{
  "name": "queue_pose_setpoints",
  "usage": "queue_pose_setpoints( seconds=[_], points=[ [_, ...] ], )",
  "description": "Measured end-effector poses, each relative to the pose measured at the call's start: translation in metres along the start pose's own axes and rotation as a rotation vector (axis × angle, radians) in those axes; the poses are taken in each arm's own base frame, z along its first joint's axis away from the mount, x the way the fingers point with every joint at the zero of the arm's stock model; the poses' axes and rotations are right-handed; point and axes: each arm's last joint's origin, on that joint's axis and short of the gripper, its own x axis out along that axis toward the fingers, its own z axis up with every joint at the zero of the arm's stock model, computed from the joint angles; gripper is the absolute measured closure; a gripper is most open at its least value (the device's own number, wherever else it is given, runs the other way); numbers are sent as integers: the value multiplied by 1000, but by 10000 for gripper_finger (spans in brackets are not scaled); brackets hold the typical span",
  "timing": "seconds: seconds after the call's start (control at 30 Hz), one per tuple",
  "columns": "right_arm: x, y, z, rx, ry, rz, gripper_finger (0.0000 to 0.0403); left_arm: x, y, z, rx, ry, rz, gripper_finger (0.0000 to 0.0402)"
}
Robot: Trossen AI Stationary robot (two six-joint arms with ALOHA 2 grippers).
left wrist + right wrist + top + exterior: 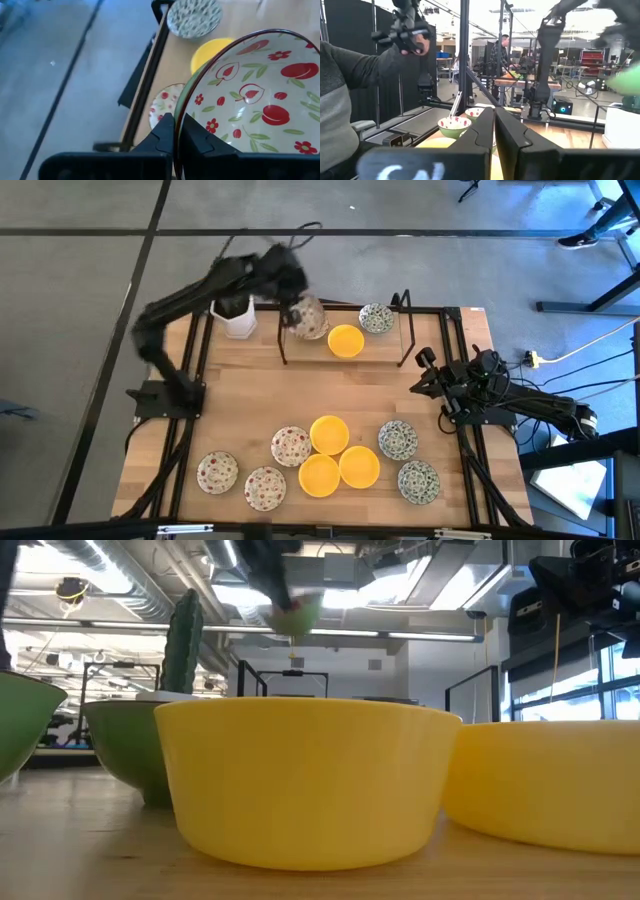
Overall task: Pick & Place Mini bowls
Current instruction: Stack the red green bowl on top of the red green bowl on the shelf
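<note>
Red flowers and small red fruits cover the inside of the mini bowl (250, 95) that my left gripper (175, 132) is pinching by its rim, the two fingers closed tight on the thin edge. In the high view this red-speckled bowl (306, 317) hangs tilted above the far part of the wooden table (250, 390), close to the white square pot (237, 317) and just to the left of a yellow bowl (345, 340) and a green-patterned bowl (376, 318) that already sit inside the black frame (405, 330). So the place for putting down lies, as I judge, to the right of my hand and a little below it, next to these two; the bowl must be turned flat before it goes down, because now it stands almost on its edge. My right gripper (494, 127) waits at the right edge of the table with its fingers shut on nothing, and it is well apart from this place (the left arm is clearly the nearer one). The left wrist view shows the grip on the rim, which the high view blurs; the high view shows the group of bowls near the front edge, three yellow ones (330, 434) among them, and the low view gives two large yellow bowls and some green ones from the side.
</note>
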Motion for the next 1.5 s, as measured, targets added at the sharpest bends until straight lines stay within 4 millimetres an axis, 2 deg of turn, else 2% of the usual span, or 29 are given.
queue_pose_setpoints(
  seconds=[0.1,0.23,0.33,0.43,0.6,1.33,1.5],
  points=[
    [0,0,1,-26,-5,1,385,43,23,6,-1,109,-8,396],
    [0,0,1,-45,-8,-6,385,99,39,-4,-15,277,-76,397],
    [0,0,1,-50,-9,-7,385,125,44,-10,-26,330,-107,397],
    [0,0,1,-51,-8,-7,385,142,42,-15,-10,364,-123,397],
    [0,0,1,-51,-9,-7,385,153,41,-17,-9,377,-143,397],
    [0,0,2,-37,-14,-3,385,171,36,-21,-55,380,-177,396],
    [0,0,2,-37,-13,-3,385,183,35,-24,-49,396,-189,388]
  ],
)
